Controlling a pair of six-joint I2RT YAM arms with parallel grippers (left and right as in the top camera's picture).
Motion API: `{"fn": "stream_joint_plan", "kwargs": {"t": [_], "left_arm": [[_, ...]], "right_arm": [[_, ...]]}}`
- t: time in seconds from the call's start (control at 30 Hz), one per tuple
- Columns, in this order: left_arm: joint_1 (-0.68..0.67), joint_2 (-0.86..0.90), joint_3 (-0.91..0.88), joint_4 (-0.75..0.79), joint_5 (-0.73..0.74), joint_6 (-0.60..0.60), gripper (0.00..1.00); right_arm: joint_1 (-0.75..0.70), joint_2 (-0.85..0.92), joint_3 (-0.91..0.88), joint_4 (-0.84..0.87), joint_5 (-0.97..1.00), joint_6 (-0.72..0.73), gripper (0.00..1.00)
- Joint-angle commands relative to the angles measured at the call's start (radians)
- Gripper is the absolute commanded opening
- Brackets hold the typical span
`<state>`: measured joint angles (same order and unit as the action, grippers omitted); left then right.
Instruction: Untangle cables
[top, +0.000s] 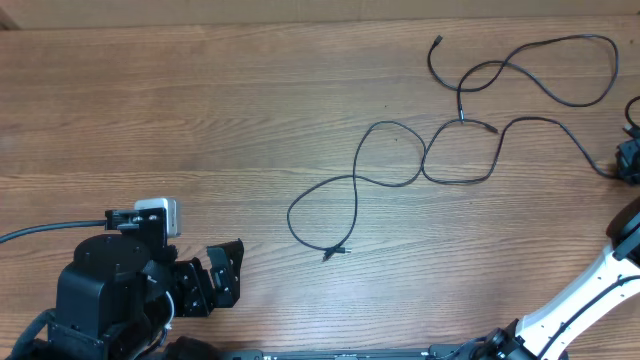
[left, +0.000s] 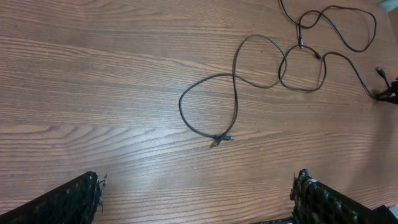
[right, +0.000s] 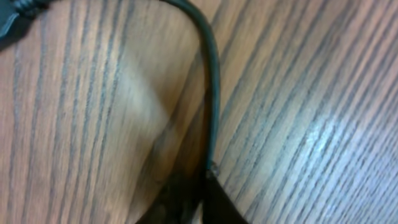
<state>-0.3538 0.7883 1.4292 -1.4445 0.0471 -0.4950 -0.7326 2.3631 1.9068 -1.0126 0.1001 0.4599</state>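
Three thin black cables lie spread on the wooden table and cross each other. One loops in the middle, its plug at the near end; it also shows in the left wrist view. A second runs right into my right gripper. A third curls at the far right. In the right wrist view my right gripper is shut on a cable. My left gripper is open and empty, well left of the cables, its fingers at the bottom corners of its wrist view.
The wooden table fills the view. The right arm's white link lies along the bottom right. A thicker black robot cable leads off the left arm at the left edge.
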Motion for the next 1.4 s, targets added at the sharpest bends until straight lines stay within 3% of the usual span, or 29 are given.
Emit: {"fn": "stream_joint_plan", "kwargs": {"t": [0.0, 0.3, 0.53, 0.73, 0.8, 0.87, 0.97, 1.07, 1.2, 1.37], "left_arm": [[-0.007, 0.002, 0.002, 0.001, -0.014, 0.008, 1.00], [-0.006, 0.002, 0.002, 0.001, -0.014, 0.008, 1.00], [-0.006, 0.002, 0.002, 0.001, -0.014, 0.008, 1.00], [-0.006, 0.002, 0.002, 0.001, -0.014, 0.008, 0.99], [-0.007, 0.002, 0.002, 0.001, -0.014, 0.008, 1.00], [-0.006, 0.002, 0.002, 0.001, -0.014, 0.008, 1.00], [-0.007, 0.002, 0.002, 0.001, -0.014, 0.008, 0.99], [-0.006, 0.002, 0.002, 0.001, -0.014, 0.008, 1.00], [-0.006, 0.002, 0.002, 0.001, -0.014, 0.008, 1.00], [-0.006, 0.002, 0.002, 0.001, -0.014, 0.008, 0.99]], "right_arm": [[-0.021, 0.019, 0.023, -0.033, -0.008, 0.000, 0.04], [-0.069, -0.016, 0.162, -0.115, -0.140, -0.001, 0.04], [-0.069, -0.087, 0.202, -0.091, -0.302, -0.137, 0.04], [-0.064, -0.142, 0.202, -0.051, -0.657, -0.310, 0.04], [-0.062, -0.150, 0.202, -0.048, -0.713, -0.308, 0.04], [-0.061, -0.153, 0.202, -0.054, -0.652, -0.252, 0.04], [-0.060, -0.152, 0.200, -0.094, -0.419, -0.119, 0.22], [-0.060, -0.150, 0.188, -0.100, -0.243, -0.097, 0.39], [-0.060, -0.120, 0.187, -0.101, -0.128, -0.096, 0.52], [-0.060, -0.048, 0.187, -0.123, -0.064, -0.044, 0.57]]}}
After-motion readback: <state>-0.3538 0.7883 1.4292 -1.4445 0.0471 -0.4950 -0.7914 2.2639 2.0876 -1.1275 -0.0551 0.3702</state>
